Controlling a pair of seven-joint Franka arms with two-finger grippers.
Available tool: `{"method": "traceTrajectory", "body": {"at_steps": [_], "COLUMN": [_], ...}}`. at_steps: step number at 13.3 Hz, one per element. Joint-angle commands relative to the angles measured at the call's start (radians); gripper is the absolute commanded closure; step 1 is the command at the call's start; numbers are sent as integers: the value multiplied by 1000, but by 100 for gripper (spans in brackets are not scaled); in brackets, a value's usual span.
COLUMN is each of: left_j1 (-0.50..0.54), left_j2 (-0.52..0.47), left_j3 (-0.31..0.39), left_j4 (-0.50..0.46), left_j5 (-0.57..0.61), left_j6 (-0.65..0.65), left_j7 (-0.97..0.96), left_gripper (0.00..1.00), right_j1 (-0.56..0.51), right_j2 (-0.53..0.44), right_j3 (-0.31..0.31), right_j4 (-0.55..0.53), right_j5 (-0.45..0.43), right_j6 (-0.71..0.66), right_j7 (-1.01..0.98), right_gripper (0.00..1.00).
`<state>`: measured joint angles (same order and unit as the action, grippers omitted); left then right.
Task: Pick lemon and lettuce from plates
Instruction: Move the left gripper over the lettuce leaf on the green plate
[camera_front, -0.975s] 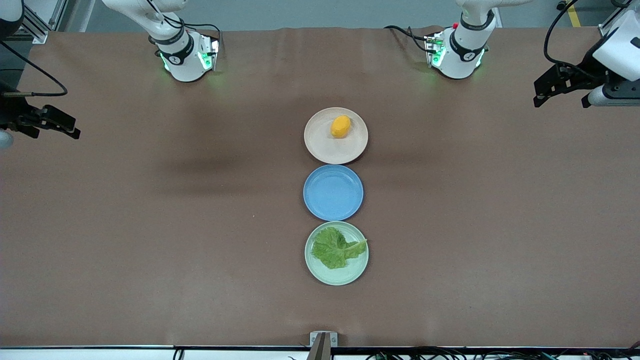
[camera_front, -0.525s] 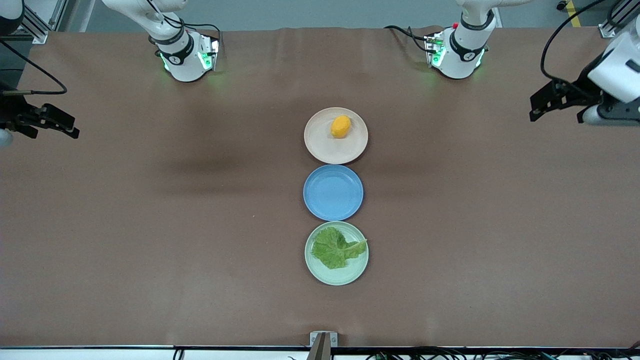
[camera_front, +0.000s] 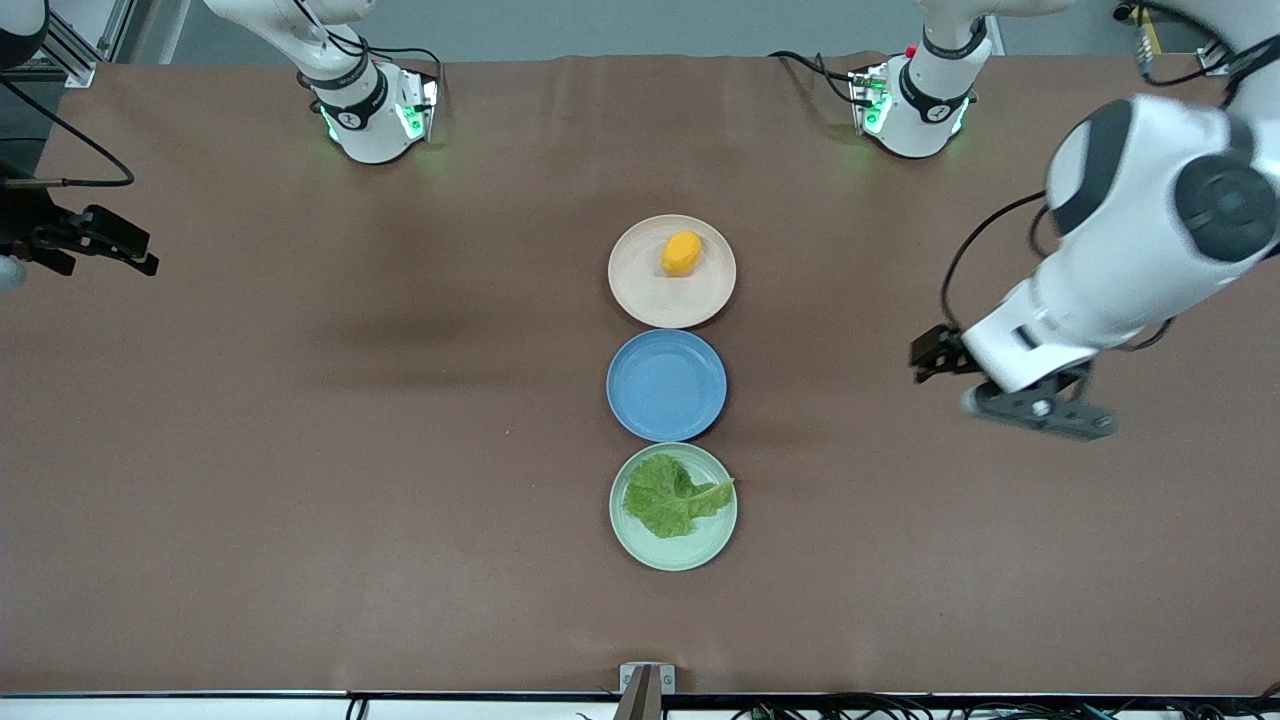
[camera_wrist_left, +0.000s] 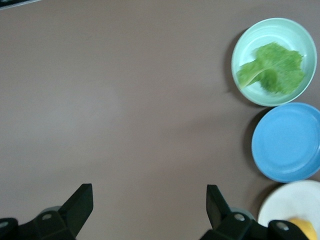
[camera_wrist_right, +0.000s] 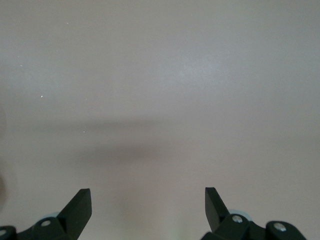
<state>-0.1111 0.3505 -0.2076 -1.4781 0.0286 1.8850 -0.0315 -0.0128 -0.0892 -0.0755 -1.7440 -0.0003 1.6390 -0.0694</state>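
Brown matting covers a long table (camera_front: 300, 450), seen from a high camera facing two white robot arms whose bases stand along the table's farthest edge.

At the right arm's end of the table, the right gripper (camera_front: 105, 245) hangs over bare matting at the table's edge, well apart from everything. Its wrist view shows its fingers (camera_wrist_right: 77, 207) spread wide with nothing between them. This arm waits, where it was a second ago.

In the middle of the table three round plates sit in a row running toward the camera. Farthest from the camera is the beige-pink plate (camera_front: 640, 295), with the lemon (camera_front: 681, 253) resting on it, toward the edge nearest the robot bases. Next comes an empty blue plate (camera_front: 666, 385). Nearest the camera is the mint green plate (camera_front: 690, 550), holding the lettuce (camera_front: 670, 496), its paler stalk end pointing toward the left arm's end of the table.

At that end, the left gripper (camera_front: 935, 357) has changed most: a second ago it hung out at the table's edge, and it has since swung inward and now hovers over bare matting beside the blue plate, though not yet near it. Its fingers (camera_wrist_left: 80, 205) are spread wide and empty.

Neither item is lifted yet; the left arm seems to be starting its approach.
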Motion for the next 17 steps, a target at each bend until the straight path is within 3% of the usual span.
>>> {"method": "traceTrajectory", "body": {"at_steps": [1,6,9,10,12,15,17], "left_j1": [-54,-157,-212,-232,-260,-271,-272], "left_j2": [117,313,413,454,510,593,617], "left_j3": [-3,-3,-1,-1,5,4,4], "left_j4": [44,58,82,94,114,119,119], "left_j5": [22,19,19,19,17,16,17], "left_j6": [115,406,613,678,749,880,892], "left_j7": [53,74,142,194,212,225,234], "left_gripper": [0,2,11,21,29,29,31], "right_j1": [-7,-7,-7,-7,-6,-3,-1], "right_j2": [-32,-38,-38,-38,-37,-30,-14], "right_j3": [8,8,8,8,8,8,8], "right_j4": [-28,-32,-32,-34,-34,-16,24], "right_j5": [0,13,20,20,20,19,6], "right_j6": [1,-7,-13,-14,-22,-56,-53], "right_j7": [-6,-4,-3,-3,-4,-9,-7], "right_gripper": [0,0,0,0,0,0,0]}}
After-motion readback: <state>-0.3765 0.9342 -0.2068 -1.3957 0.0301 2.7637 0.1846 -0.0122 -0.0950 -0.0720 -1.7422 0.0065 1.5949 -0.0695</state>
